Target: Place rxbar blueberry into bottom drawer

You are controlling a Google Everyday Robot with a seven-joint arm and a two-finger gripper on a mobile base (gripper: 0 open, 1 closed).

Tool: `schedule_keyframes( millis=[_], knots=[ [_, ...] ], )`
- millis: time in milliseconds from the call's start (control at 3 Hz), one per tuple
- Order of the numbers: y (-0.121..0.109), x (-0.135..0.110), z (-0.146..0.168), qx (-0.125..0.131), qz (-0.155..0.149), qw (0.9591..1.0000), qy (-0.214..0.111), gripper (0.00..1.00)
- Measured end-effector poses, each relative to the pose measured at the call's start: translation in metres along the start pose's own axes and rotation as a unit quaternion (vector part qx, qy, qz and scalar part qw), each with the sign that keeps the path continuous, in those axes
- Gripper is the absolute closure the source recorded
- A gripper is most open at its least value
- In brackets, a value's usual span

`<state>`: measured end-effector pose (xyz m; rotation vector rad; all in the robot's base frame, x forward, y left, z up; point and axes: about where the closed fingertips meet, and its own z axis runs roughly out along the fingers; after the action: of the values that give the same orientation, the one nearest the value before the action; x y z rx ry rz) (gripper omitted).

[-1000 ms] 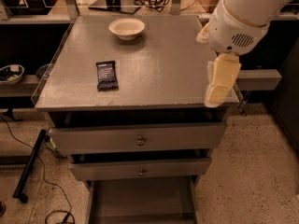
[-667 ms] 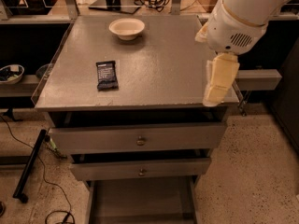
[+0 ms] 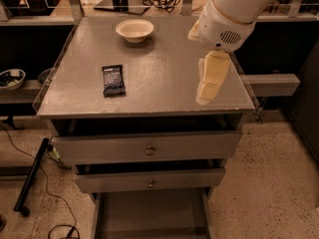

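Observation:
The rxbar blueberry, a flat dark wrapper with white lettering, lies on the left part of the grey cabinet top. My gripper hangs from the white arm over the right part of the top, well to the right of the bar and holding nothing that I can see. The bottom drawer is pulled out at the foot of the cabinet, and its flat grey floor shows.
A white bowl stands at the back of the top. Two upper drawers with brass knobs stick out slightly. A clear low wall edges the top. Cables and a black bar lie on the floor at the left.
My gripper and arm have moved left over the cabinet top, closer to the bar. The bar, bowl and drawers have not moved.

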<state>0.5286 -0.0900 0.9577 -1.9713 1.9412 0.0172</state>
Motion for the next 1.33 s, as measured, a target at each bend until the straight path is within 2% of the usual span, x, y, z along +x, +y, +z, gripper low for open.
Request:
schedule_keyframes(
  millis=[333, 667, 1333],
  knots=[
    [-0.015, -0.023, 0.016, -0.01, -0.018, 0.9997, -0.015, 0.0],
    [-0.034, -0.058, 0.052, -0.044, -0.04, 0.9973, -0.043, 0.0],
    [-0.042, -0.063, 0.059, -0.044, -0.047, 0.9966, -0.05, 0.0]
  ],
)
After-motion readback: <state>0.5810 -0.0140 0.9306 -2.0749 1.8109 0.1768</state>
